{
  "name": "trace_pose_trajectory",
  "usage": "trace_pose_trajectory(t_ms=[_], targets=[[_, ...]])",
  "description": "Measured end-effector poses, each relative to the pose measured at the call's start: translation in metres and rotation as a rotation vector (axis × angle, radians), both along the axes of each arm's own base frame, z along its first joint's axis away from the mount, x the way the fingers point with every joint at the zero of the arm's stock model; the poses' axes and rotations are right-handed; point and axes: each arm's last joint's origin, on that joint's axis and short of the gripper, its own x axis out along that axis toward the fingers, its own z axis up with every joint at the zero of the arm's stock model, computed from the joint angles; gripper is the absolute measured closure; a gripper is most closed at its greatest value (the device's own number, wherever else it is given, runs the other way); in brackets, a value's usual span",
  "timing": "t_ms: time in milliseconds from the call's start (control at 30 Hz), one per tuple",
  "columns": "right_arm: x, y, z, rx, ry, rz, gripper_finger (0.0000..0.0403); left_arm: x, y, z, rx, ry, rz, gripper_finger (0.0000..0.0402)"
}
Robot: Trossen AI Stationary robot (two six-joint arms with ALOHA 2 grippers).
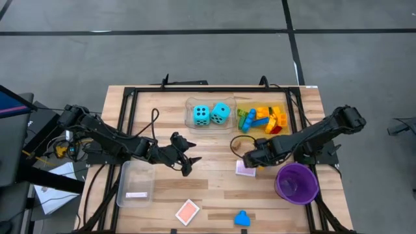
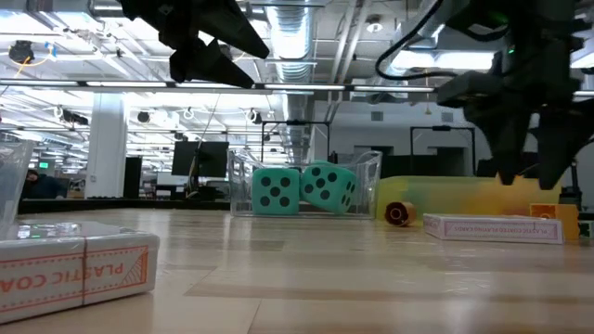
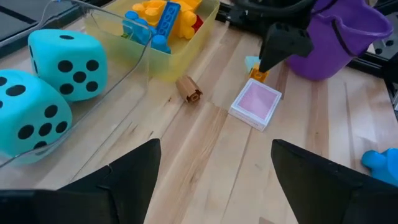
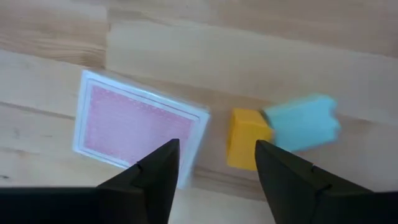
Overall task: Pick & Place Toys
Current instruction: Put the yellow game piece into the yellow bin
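Fingers of the right pincer [image 4: 211, 163] stand narrowly apart with nothing between them, pointing down at the counter [image 1: 214, 188]. A small yellow brick [image 4: 247, 147] sits just beyond the gap, touching a pale blue brick [image 4: 303, 122] on its far side. A pink tile [image 4: 138, 126] lies flat just beside the yellow brick, partly under one finger. My reading is that the pincer hangs here to take the yellow brick, since the gap lines up with it rather than with the tile.

Near this pincer stands a purple bowl [image 1: 297, 182], likely the drop spot given how close it is. Farther off, a yellow tray [image 1: 263, 120] holds a heap of bricks, too tangled to count; beside it a clear tray [image 1: 209, 116] holds two dice [image 3: 65, 63]. A small brown roll [image 3: 189, 90] lies on the counter between the trays and the tile.

The left pincer [image 1: 188, 161] waits above the middle of the counter, fingers wide and empty. Near it sits another clear tray [image 1: 135, 183]. Well away, at the counter's near edge, lie one orange tile [image 1: 187, 211] and one blue brick [image 1: 242, 218].

Count: two dice, two tiles, three loose bricks, three trays, one bowl.
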Motion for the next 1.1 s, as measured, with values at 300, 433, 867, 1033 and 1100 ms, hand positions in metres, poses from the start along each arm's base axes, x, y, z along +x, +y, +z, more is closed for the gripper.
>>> trace_pose_trajectory(t_ms=[300,433,867,1033,1100], targets=[[-0.007,0.009,-0.006,-0.037,0.068,-0.014,0.0222,0.001,0.0,0.001,-0.004,-0.012,0.0,0.01],[-0.004,0.01,-0.011,-0.042,0.084,-0.015,0.0215,0.001,0.0,0.001,-0.007,-0.02,0.0,0.01],[0.003,0.013,-0.034,-0.051,0.173,0.017,0.0215,0.002,-0.001,0.003,-0.012,-0.038,-0.003,0.01],[0.004,0.013,-0.034,-0.048,0.165,0.024,0.0245,0.002,-0.001,0.003,-0.012,-0.038,-0.003,0.01],[0.004,0.013,-0.034,-0.051,0.164,0.025,0.026,0.002,-0.001,0.003,-0.012,-0.038,-0.003,0.01]])
